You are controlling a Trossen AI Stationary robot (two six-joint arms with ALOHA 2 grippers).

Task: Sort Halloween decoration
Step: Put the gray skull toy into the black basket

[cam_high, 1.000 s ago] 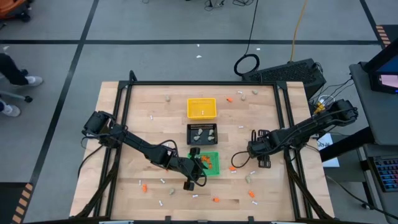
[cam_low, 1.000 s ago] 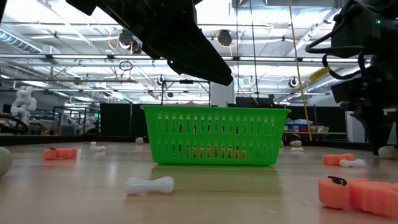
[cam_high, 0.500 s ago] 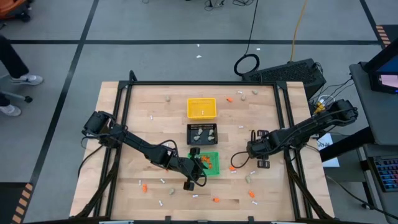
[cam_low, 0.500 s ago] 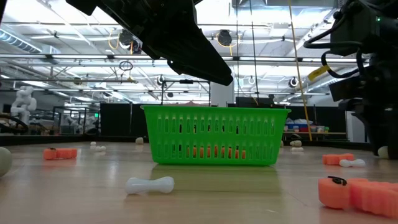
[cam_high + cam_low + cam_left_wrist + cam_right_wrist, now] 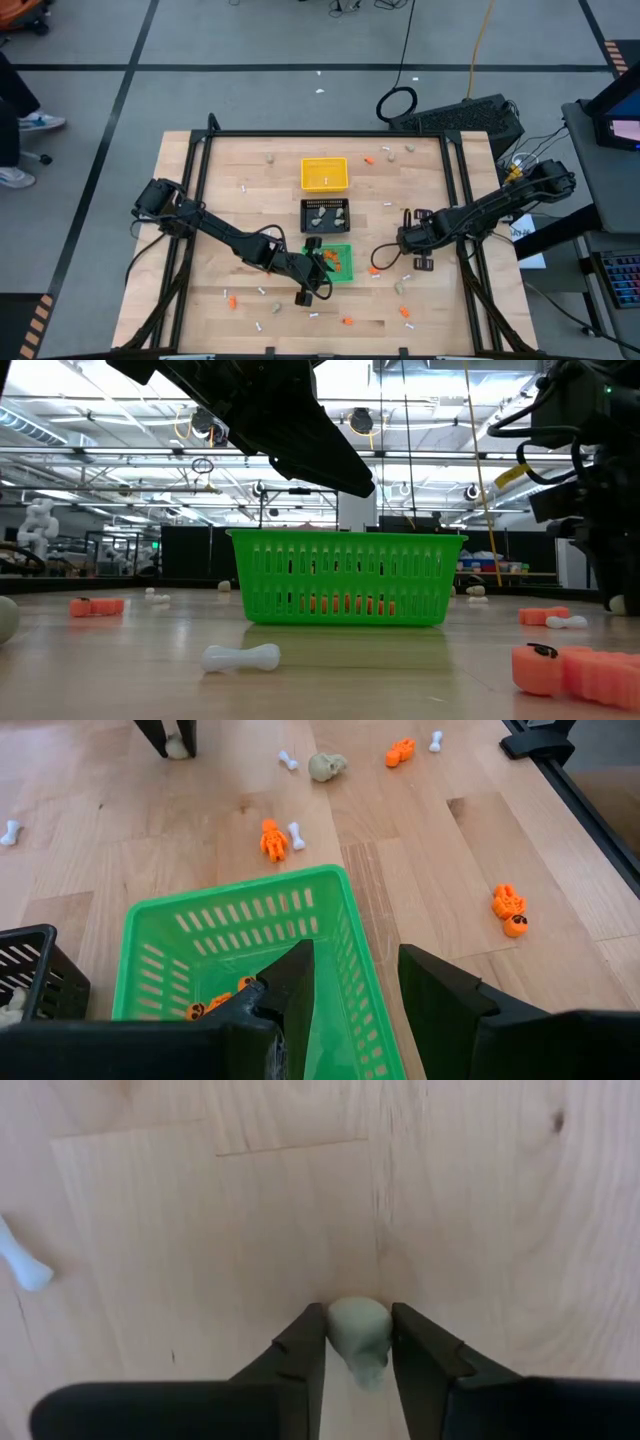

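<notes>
Between the right tool's fingers, down on the worktop right of the green tray, sits a beige-grey lump. Fingers sit against both its sides, clamped or nearly so. Looks small, light, rigid plastic w/ a knobbly rounded form, so probably apt to squirt out; best pinched across its widest middle.

Left tool hovers over the green tray, fingers apart, nothing between them.

Counts approx., pieces tiny: 3 trays, i.e. green, black tray, yellow tray. Loose in the left wrist view: 3 orange bits, 4 white sticks, 1 more lump.
</notes>
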